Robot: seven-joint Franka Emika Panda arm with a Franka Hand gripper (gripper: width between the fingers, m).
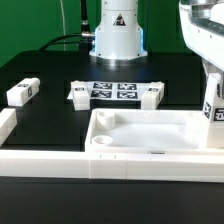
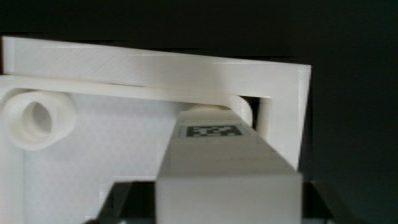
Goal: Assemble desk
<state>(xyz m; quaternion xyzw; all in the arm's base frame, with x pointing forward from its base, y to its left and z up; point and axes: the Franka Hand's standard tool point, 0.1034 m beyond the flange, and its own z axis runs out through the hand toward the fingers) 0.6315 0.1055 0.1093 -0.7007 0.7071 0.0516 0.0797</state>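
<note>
A white leg (image 2: pixel 222 165) is being gripped by the gripper (image 2: pixel 214 200), with its two dark fingers (image 2: pixel 121 205) being pressed against the leg's opposite sides. The leg's tagged end is being held at a corner of the tabletop (image 1: pixel 150 130), just under the raised rim. In the exterior view this is the near corner on the exterior view's right. Whether the leg is touching the tabletop there cannot be told. A round socket (image 1: pixel 100 143) is being shown at the near corner towards the exterior view's left. The tabletop is being carried flat by the black table (image 1: pixel 50 120), with its near edge just beside the long white border rail (image 1: pixel 60 165). Beyond the tabletop's far edge, the marker board (image 1: pixel 113 90) is being flanked by a second leg (image 1: pixel 78 93) and a third leg (image 1: pixel 150 96). A fourth leg (image 1: pixel 22 92) is being left well apart, out past the far corner on the exterior view's left.
</note>
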